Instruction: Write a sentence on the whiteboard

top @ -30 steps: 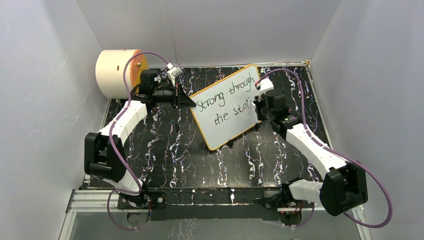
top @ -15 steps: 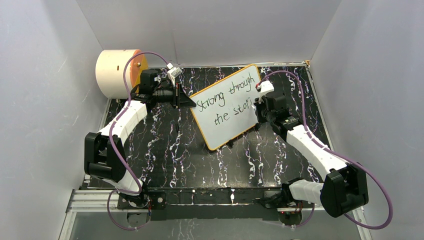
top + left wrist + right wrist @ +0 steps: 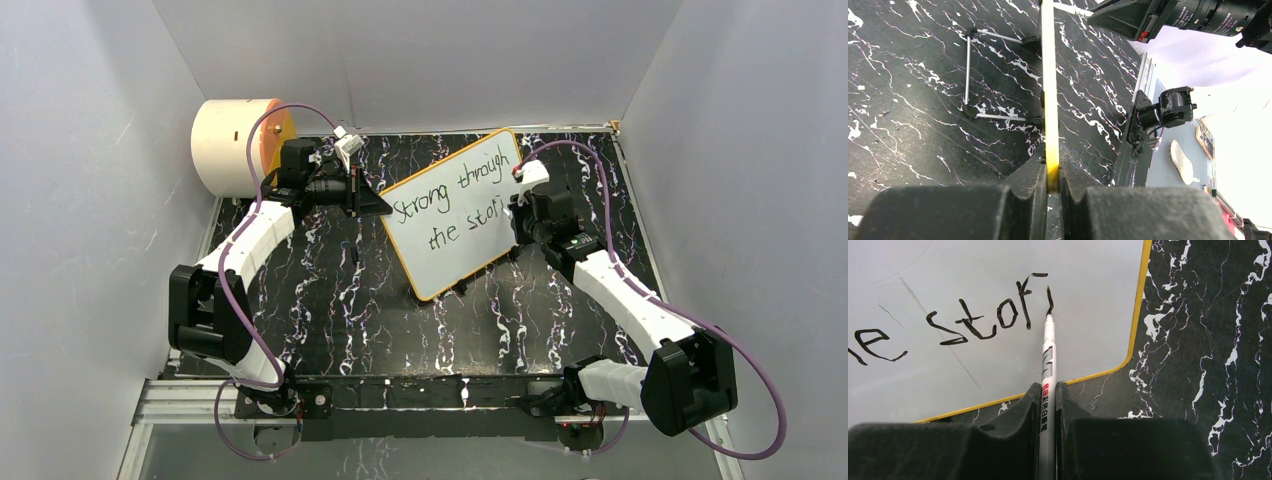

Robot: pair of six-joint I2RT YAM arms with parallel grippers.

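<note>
The whiteboard (image 3: 455, 210) is sitting at the far middle of the table (image 3: 340, 300). The left gripper (image 3: 1050, 176) is pinching its yellow edge. The right gripper (image 3: 1048, 392) is clamping a marker (image 3: 1048, 347), whose tip is touching the board at the end of the second written line.

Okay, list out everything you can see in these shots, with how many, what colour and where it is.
whiteboard: one, white with orange-yellow frame, propped at an angle at the table's middle-far part
writing: two lines, black, on the whiteboard, last word unfinished
marker: one, white barrel, black tip touching the whiteboard near its right edge
cylinder: one, cream with orange face, far left corner
table: one, black with white marbling, under everything
walls: three, pale grey, around the table
cables: two, purple, one looping along each arm
left gripper: one, black, shut on the whiteboard's left edge
right gripper: one, black, shut on the marker
</note>
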